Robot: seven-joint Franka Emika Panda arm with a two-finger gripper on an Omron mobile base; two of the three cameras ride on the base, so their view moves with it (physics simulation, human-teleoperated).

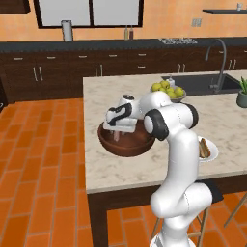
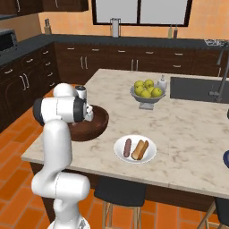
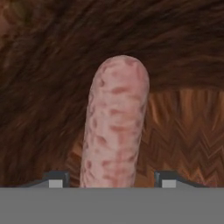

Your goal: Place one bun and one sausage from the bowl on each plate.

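Right, sausage in the hand view: smooth pale-pink cylinder, mottled with reddish blotches, rounded end pointing away from the camera. It lies inside the bowl and runs between the 2 fingertips. Jaws part open, gaps visible either side of the sausage, so contact not confirmed; can't tell if it's gripped.

Gripper is down in the bowl, wrist bent over the rim. Bowl is wide, round, dark-brown wood; floor shows a herringbone grain, walls a darker streaky grain. It sits on the marble-look bench near its left edge.

White plate, round and flat, on the bench right of the bowl, carries 1 sausage and 1 tan bun side by side.
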